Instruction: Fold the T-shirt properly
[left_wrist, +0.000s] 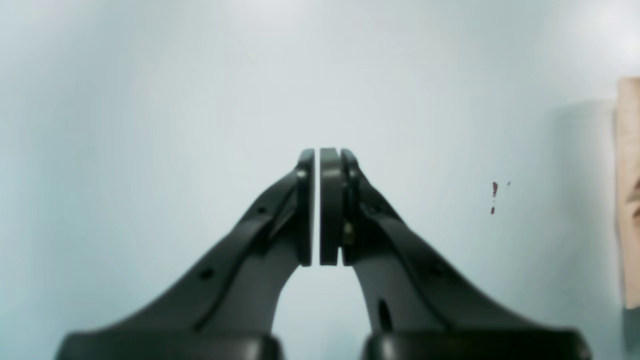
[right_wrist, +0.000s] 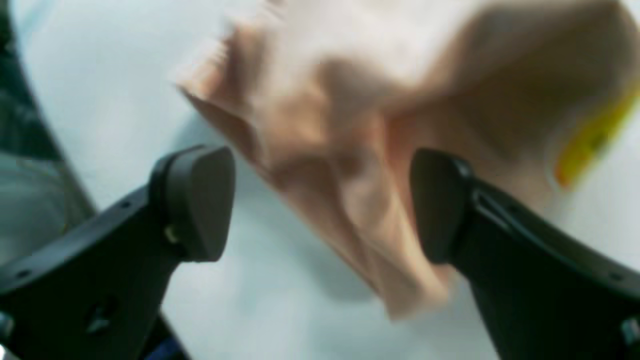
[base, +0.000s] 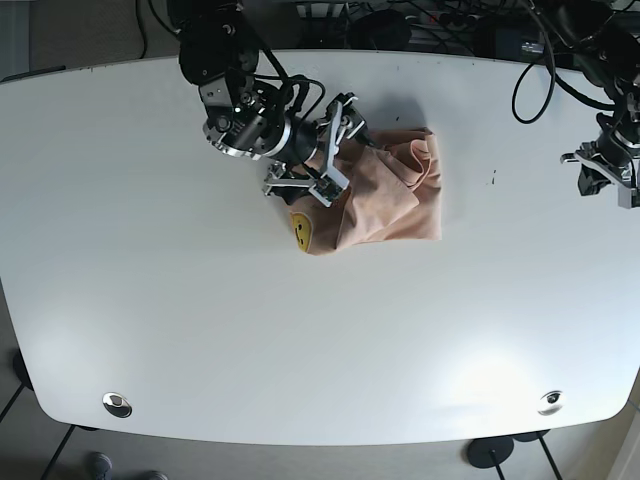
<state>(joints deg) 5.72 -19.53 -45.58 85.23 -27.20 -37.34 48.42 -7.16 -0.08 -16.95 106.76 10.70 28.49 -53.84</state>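
T-shirt (base: 385, 190): peach-tan, with a yellow print patch (base: 300, 229) just beside the right gripper (right_wrist: 320, 205). Both grippers' fingers black. Table (base: 200, 330) white; small dark red specks (left_wrist: 494, 189) near the left gripper (left_wrist: 317, 205).

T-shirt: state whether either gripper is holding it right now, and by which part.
Nothing is held. The right gripper is open, its fingers apart with the T-shirt crumpled beyond them. The left gripper is shut on nothing, over bare table.

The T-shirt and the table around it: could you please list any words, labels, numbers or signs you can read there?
None can be read.
T-shirt: a yellow print near its edge, too small and blurred to tell whether it carries letters.
Table: no writing visible.
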